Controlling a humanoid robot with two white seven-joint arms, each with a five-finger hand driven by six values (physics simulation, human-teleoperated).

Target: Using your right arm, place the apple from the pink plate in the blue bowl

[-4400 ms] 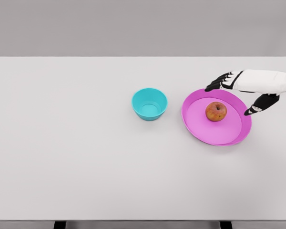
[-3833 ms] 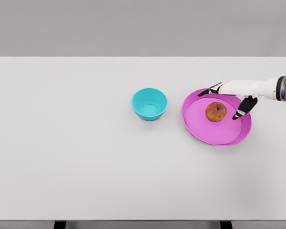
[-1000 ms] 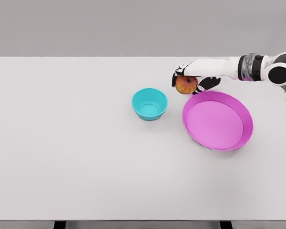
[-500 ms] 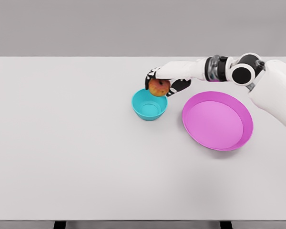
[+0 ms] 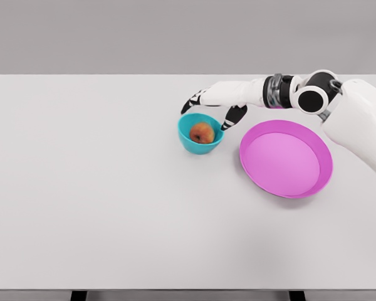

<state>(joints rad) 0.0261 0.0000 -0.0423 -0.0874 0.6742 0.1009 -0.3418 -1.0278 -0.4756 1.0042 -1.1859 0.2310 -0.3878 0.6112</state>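
up at the middle of the table (image 5: pixel 81 188), from the head view, the apple (image 5: pixel 202 133) sits down inside the blue bowl (image 5: pixel 187 139), and that looks like the key part of the job done. the right hand (image 5: pixel 214 105) hangs just above the bowl's far rim, at about twelve to one o'clock from the apple, fingers spread and relaxed with the dark fingertips (image 5: pixel 229 120) pointing down beside the bowl at roughly two o'clock; it has hold of nothing, there is clear air between the fingers and the fruit. off at three o'clock from the bowl lies the pink plate (image 5: pixel 287 157), bare, nothing on it, close to the bowl but not touching. what's left, as a judgement: only for the arm to lift clear and pull away without brushing the bowl, since that thumb side hangs very near the rim. the count now: one apple, one blue bowl, one pink plate, one table, one hand on show. the right arm (image 5: pixel 338 113) comes in from the right edge, forearm stretched toward nine o'clock across the far side of the plate. the left arm does not show anywhere in this single view.
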